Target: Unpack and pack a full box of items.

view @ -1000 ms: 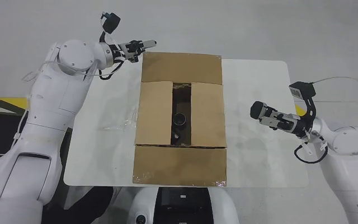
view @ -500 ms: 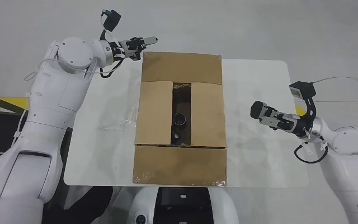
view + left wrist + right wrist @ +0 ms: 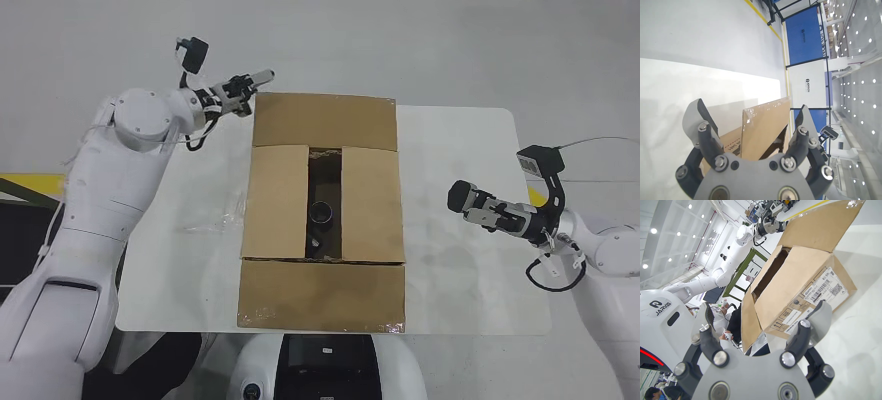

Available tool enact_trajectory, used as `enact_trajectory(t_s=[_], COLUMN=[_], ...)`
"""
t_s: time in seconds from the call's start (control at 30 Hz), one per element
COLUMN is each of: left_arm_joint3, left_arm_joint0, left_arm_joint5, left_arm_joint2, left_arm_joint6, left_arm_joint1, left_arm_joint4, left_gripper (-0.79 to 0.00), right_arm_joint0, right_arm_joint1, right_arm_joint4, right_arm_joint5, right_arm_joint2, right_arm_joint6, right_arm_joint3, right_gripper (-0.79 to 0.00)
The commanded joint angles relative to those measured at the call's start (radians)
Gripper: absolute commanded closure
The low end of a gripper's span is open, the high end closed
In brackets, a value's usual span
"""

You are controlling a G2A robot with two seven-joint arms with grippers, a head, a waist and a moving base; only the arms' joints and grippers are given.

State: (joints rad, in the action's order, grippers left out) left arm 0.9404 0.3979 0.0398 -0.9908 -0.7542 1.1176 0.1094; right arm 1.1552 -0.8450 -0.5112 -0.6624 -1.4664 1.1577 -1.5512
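The table point(image 3: 460, 220) carried the box point(image 3: 323, 210) mid-frame, inner flaps ajar, with a white barcode label point(image 3: 826, 286) on its side. The left tool point(image 3: 264, 75) gaped wide by its upper-left corner. The right tool point(image 3: 763, 306), also wide, hung well apart at right.

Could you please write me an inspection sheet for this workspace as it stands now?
Surface: white table, with the box at its middle.
Job's things: cardboard box, outer flaps open, side flaps folded in with a gap between them; dark round item visible in the gap.
Clutter: clear plastic film on the table beside the box.
Grippers: left gripper open, at a corner of the far flap; right gripper open, above the table, apart from the box.
Cables: black cable at the left wrist; another at the right wrist.
Surroundings: grey floor, yellow line.
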Motion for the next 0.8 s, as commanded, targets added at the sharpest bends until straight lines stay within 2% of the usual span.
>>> enact_trajectory(t_s=[0.0, 0.17, 0.4, 0.77], left_arm_joint3=[-0.032, -0.114, -0.186, -0.28], left_arm_joint0=[0.002, -0.013, -0.038, -0.063], left_arm_joint5=[0.002, 0.024, 0.107, 0.15], left_arm_joint2=[0.009, 0.028, 0.056, 0.021], left_arm_joint6=[0.022, 0.046, 0.066, -0.094], left_arm_joint1=[0.009, 0.038, 0.078, 0.106], left_arm_joint4=[0.017, 0.101, 0.168, 0.356], left_gripper=[-0.785, -0.785, -0.785, -0.785], right_arm_joint0=[0.0, 0.0, 0.0, 0.0], right_arm_joint1=[0.0, 0.0, 0.0, 0.0], right_arm_joint4=[0.0, 0.0, 0.0, 0.0], right_arm_joint5=[0.0, 0.0, 0.0, 0.0], right_arm_joint2=[0.0, 0.0, 0.0, 0.0], right_arm_joint6=[0.0, 0.0, 0.0, 0.0], right_arm_joint3=[0.0, 0.0, 0.0, 0.0], right_gripper=[-0.785, -0.785, -0.785, -0.785])
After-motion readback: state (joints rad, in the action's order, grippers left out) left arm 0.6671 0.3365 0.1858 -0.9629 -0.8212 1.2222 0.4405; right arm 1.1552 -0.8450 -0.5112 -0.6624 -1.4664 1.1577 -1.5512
